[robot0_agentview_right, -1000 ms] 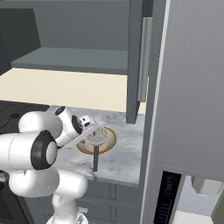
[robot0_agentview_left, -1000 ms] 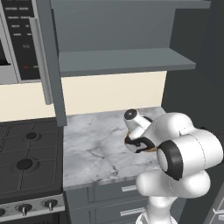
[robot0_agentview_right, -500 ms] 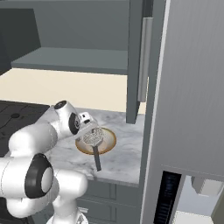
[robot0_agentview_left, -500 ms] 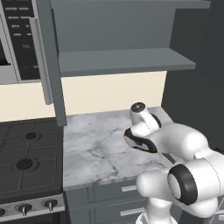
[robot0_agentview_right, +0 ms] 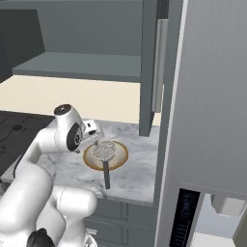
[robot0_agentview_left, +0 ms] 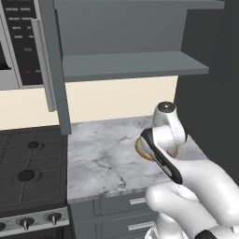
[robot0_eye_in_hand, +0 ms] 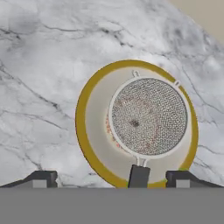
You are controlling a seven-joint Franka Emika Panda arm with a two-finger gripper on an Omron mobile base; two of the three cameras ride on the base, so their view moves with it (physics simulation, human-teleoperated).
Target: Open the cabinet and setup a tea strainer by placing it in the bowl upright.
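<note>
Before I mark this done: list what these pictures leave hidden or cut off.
- Left base view: the arm covers most of the bowl.
- Hand view: the bottom edge cuts off the tea strainer handle, so the open tool clearing it is unconfirmed.
- Right base view: the cabinet door hides the shelf's right end.

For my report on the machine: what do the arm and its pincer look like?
The arm is glossy white, built of rounded segments with black bands at the joints. A round grey cap tops its wrist. The pincer has two small dark grey, blocky fingertips. No cables or markings are visible.
</note>
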